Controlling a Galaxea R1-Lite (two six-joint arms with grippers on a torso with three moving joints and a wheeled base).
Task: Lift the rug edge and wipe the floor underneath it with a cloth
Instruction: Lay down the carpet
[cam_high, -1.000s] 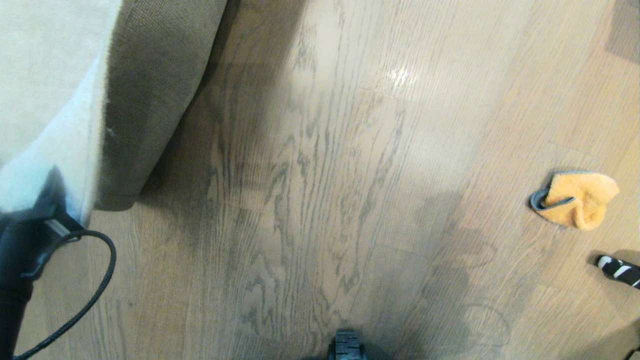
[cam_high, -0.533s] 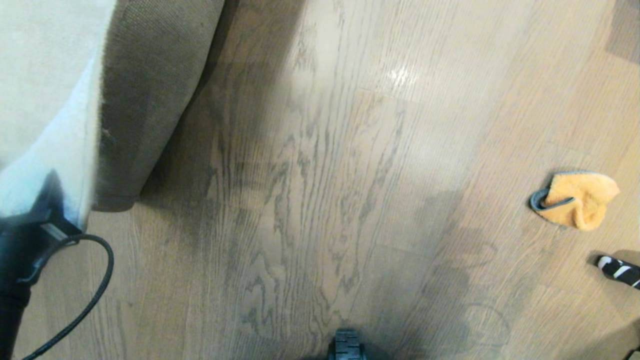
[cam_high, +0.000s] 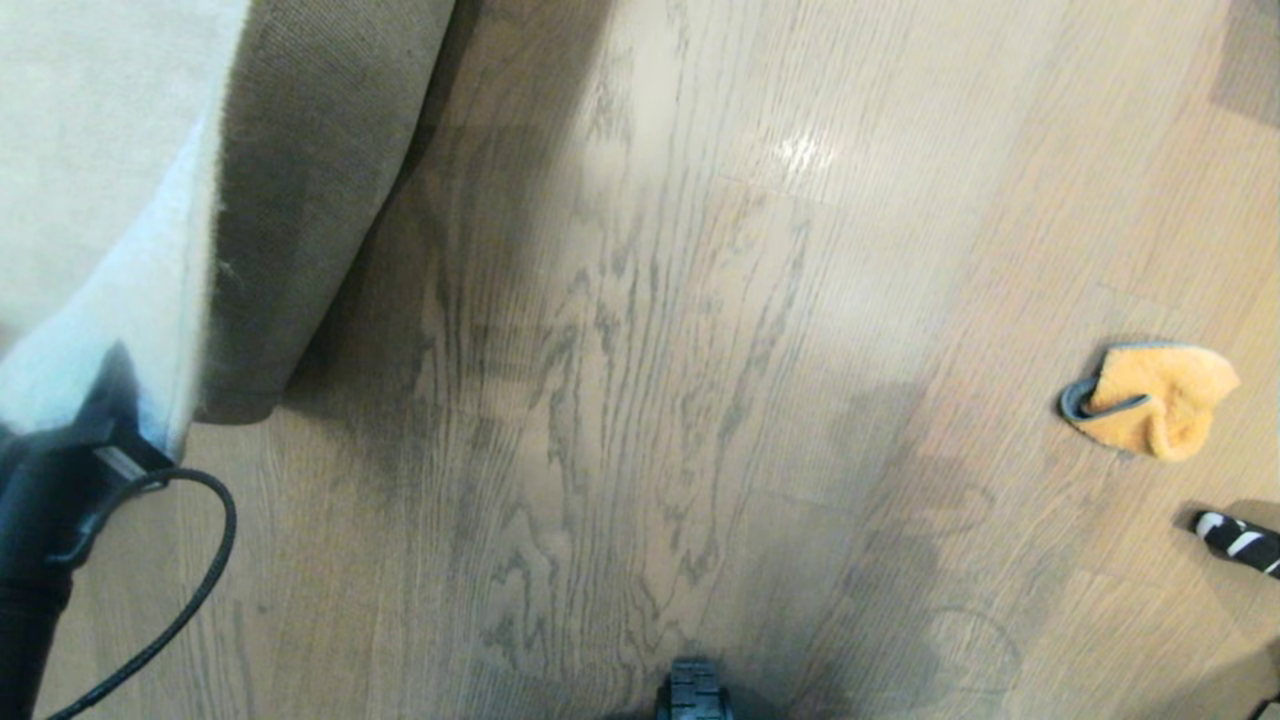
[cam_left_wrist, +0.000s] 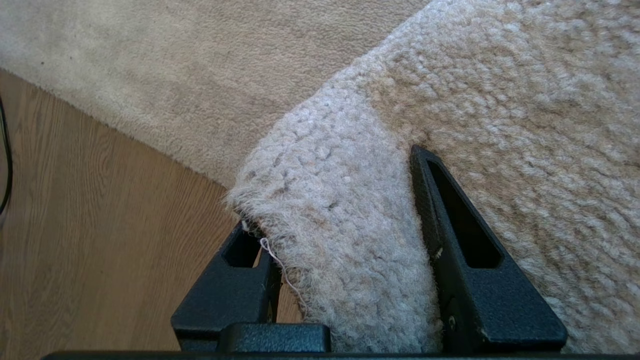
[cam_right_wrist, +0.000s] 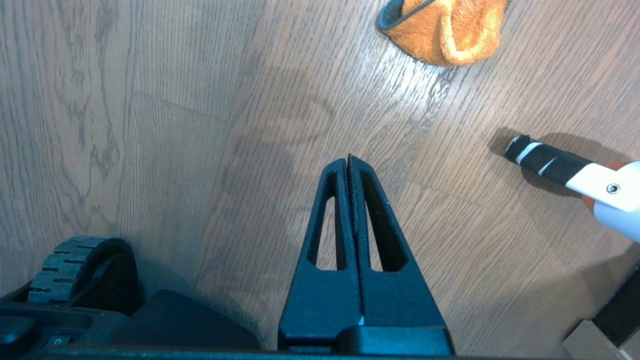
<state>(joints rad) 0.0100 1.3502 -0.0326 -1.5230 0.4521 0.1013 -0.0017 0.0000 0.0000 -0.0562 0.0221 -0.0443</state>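
Note:
The pale grey rug (cam_high: 90, 150) has its edge lifted and folded back at the left of the head view, so its tan-brown woven backing (cam_high: 300, 200) shows. My left gripper (cam_left_wrist: 330, 187) grips that raised edge, one finger on the pile and the other under the backing; in the head view the left gripper (cam_high: 95, 415) is a dark shape at the fold. The bared floor (cam_high: 650, 400) is grey-brown planks. An orange cloth (cam_high: 1150, 400) with dark edging lies crumpled at the right, and the cloth (cam_right_wrist: 445, 30) is ahead of my right gripper (cam_right_wrist: 349, 159), which hangs shut and empty above the planks.
A black-and-white striped handle (cam_high: 1240, 540) lies on the floor near the cloth, and the handle (cam_right_wrist: 540, 162) joins a white part. The base's wheel (cam_high: 693, 690) shows at the near edge. A black cable (cam_high: 190, 580) loops from the left arm.

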